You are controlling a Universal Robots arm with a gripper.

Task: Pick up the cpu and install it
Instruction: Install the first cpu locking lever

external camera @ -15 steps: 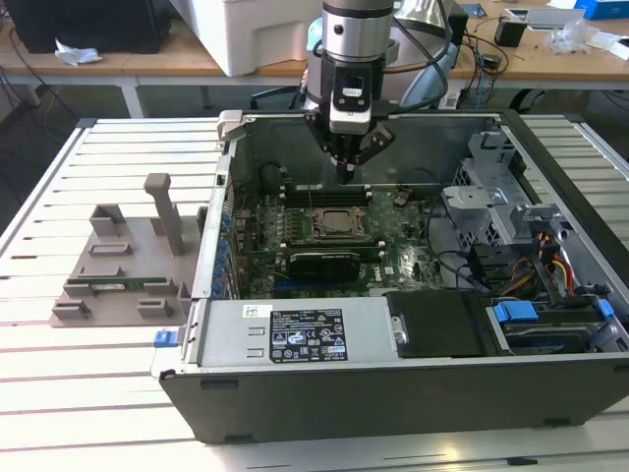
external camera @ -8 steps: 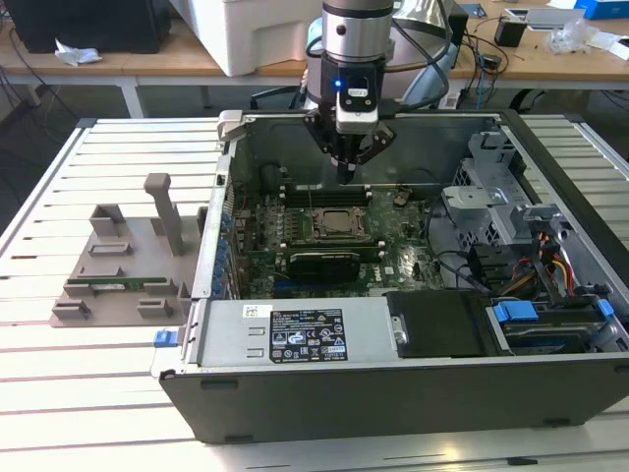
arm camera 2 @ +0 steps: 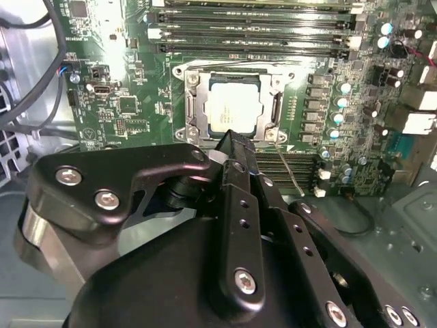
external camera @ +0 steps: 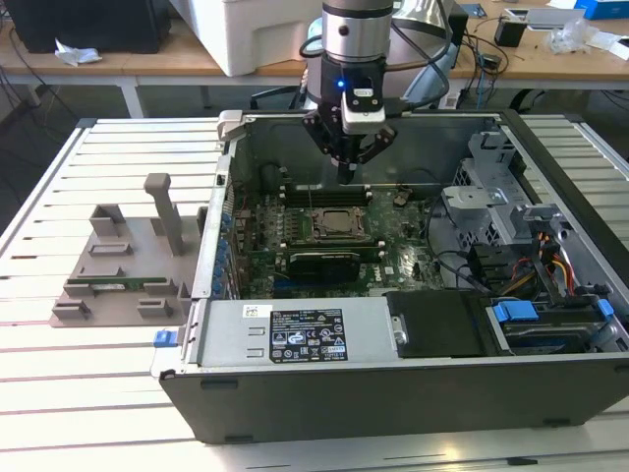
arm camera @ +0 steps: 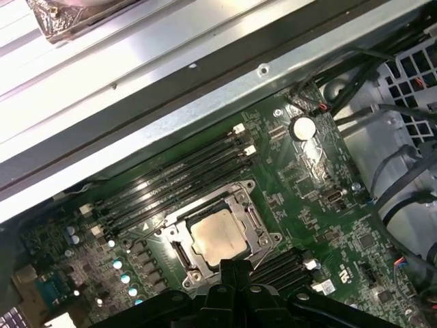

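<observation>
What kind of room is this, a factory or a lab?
Probably a robotics lab or workshop: an open computer case lies on a slatted metal table, with cluttered wooden workbenches behind and a robot arm overhead.

The arm [external camera: 358,29] is a round column, its silver-grey metal sleeve capped by a dark band at the upper end and a black ring at the lower end. Below that ring sits a black wrist block with a small blue light glowing on its face and a pale grey square plate just beside the light. The gripper [external camera: 348,169] under the block is matte black, built of flat angled link bars that narrow toward the tips. In the second wrist view those links [arm camera 2: 240,225] carry shiny round silver screw heads along them.
</observation>
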